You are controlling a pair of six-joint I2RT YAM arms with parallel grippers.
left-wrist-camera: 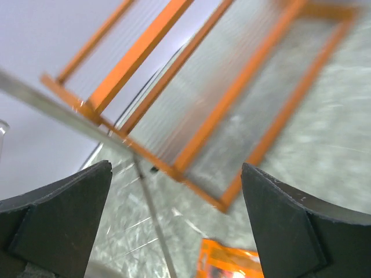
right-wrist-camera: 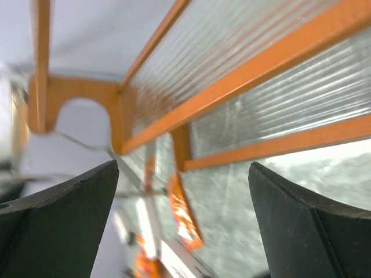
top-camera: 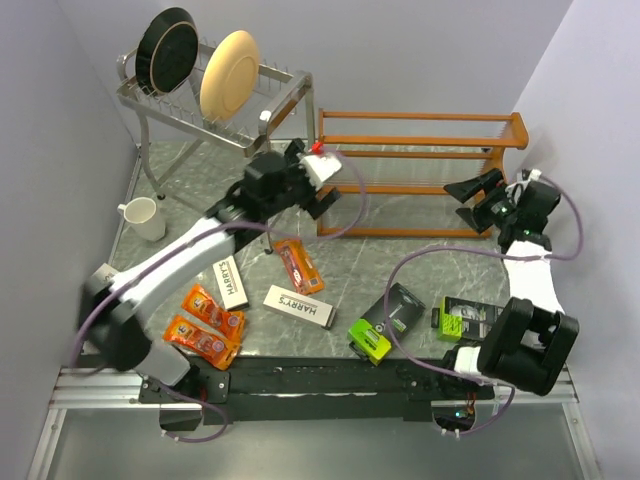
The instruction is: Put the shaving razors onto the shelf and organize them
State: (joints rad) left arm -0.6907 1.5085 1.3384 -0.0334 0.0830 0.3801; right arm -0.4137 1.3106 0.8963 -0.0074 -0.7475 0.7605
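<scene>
The orange-brown shelf (top-camera: 420, 170) stands at the back right of the table. Razor packs lie flat in front of it: three white HARRY'S boxes (top-camera: 231, 282) (top-camera: 298, 306), three orange packs (top-camera: 298, 264) (top-camera: 212, 308) (top-camera: 200, 341), and two black-and-green packs (top-camera: 385, 320) (top-camera: 468, 318). My left gripper (top-camera: 320, 183) hovers open and empty at the shelf's left end. My right gripper (top-camera: 466, 200) hangs open and empty at its right front. The left wrist view shows the shelf (left-wrist-camera: 232, 98) and an orange pack (left-wrist-camera: 229, 263) below the gripper (left-wrist-camera: 175, 168). The right wrist view shows the shelf rails (right-wrist-camera: 232, 75) beyond the gripper (right-wrist-camera: 182, 168).
A silver metal rack (top-camera: 275, 100) holding a black plate (top-camera: 165, 48) and a cream plate (top-camera: 230, 72) stands at the back left, close to the shelf. One of its legs (left-wrist-camera: 148, 202) crosses the left wrist view. A white mug (top-camera: 143, 217) sits by the left wall.
</scene>
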